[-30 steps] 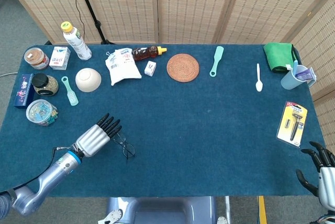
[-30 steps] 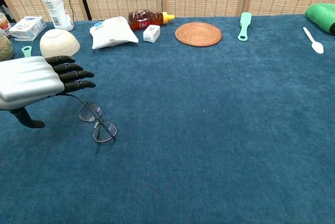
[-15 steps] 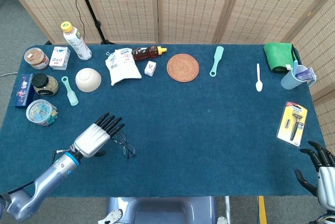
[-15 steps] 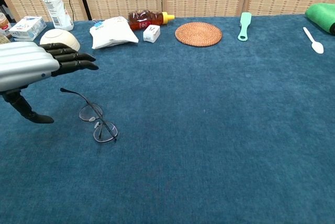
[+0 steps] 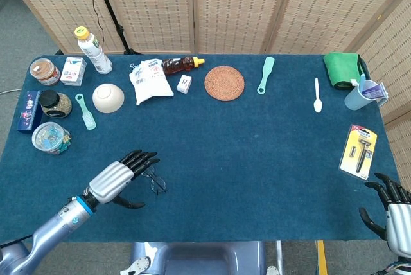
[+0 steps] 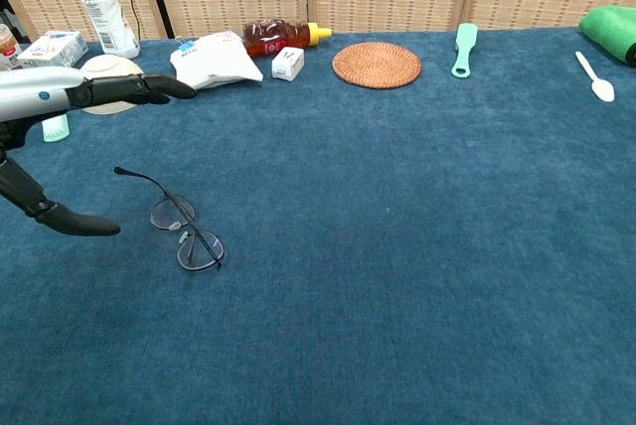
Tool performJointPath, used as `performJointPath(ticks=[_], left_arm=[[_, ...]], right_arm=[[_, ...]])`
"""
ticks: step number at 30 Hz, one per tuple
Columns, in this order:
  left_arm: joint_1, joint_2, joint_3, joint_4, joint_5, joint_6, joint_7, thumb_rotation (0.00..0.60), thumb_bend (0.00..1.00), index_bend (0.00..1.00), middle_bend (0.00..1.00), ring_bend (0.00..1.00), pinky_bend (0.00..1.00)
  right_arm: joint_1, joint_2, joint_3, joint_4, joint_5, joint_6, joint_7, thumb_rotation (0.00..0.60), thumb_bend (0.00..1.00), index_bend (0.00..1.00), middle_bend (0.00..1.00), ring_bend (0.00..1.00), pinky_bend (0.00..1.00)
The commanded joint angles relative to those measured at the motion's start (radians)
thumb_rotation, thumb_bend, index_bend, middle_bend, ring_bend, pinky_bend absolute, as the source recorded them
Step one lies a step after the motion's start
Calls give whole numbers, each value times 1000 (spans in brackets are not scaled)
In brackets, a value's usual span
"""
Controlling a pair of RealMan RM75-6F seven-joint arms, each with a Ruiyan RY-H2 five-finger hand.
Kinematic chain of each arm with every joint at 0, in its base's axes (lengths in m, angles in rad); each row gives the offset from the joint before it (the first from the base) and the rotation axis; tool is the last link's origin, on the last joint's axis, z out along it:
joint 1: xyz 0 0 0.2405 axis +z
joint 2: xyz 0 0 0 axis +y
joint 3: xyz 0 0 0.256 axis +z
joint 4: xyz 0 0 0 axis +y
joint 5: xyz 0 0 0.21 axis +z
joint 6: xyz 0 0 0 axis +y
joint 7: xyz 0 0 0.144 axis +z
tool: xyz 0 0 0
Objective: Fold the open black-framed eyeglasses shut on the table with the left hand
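The black-framed eyeglasses (image 6: 182, 229) lie on the blue table, one thin temple arm stretched out toward the back left; in the head view the eyeglasses (image 5: 156, 182) sit near the front left. My left hand (image 5: 117, 179) hovers just left of them, open, fingers straight and thumb spread below, holding nothing. In the chest view the left hand (image 6: 70, 97) floats above the table, thumb tip low at the left of the glasses, not touching them. My right hand (image 5: 390, 211) rests at the front right corner, fingers curled apart, empty.
Along the back left stand a bottle (image 5: 93, 50), a white bowl (image 5: 108, 97), jars (image 5: 51, 138), a white bag (image 5: 150, 81) and a syrup bottle (image 5: 182, 64). A woven coaster (image 5: 224, 83), spoon (image 5: 317, 95), razor pack (image 5: 359, 151) and cup (image 5: 361, 94) lie farther right.
My left hand has lifted off the glasses, rolling so its thumb points down. The glasses stay put with one temple arm extended.
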Motion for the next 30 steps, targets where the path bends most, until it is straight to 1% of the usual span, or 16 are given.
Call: performJointPath(ticks=[1,5,10,14,18,23,26,30], left_arm=[[-26,20,54,-17,52,-1,-270,461,145,0,0,0,0],[-52,12,76,-5,47,-33,-471,458,145,0,0,0,0],[-100,-11,99,54,51,-84,-704,459,146,0,0,0,0],[-139,-48,120,148,88,-93,-904,461,145,0,0,0,0],[-161,-90,146,246,134,-63,-1055,461,144,0,0,0,0],[-177,-139,176,351,174,-12,-1210,465,145,0,0,0,0],[-184,-166,195,416,198,19,-1266,464,145,0,0,0,0],[-184,-193,211,471,207,54,-1309,462,145,0,0,0,0]], right_arm=[[0,0,-1,2,1,-1,1,600,274,327,208,259,363],[-1,0,-1,4,2,-1,2,600,273,327,208,259,363],[-3,2,-1,4,4,1,3,600,273,328,208,259,363],[-5,3,-1,5,6,3,3,600,274,328,208,259,363],[-6,5,-1,4,8,4,2,600,273,329,208,259,363],[-7,6,0,2,10,2,1,600,273,330,208,259,363],[-7,9,0,0,11,3,-2,600,273,330,208,259,363],[-8,10,0,-3,11,3,-5,600,273,330,208,259,363]])
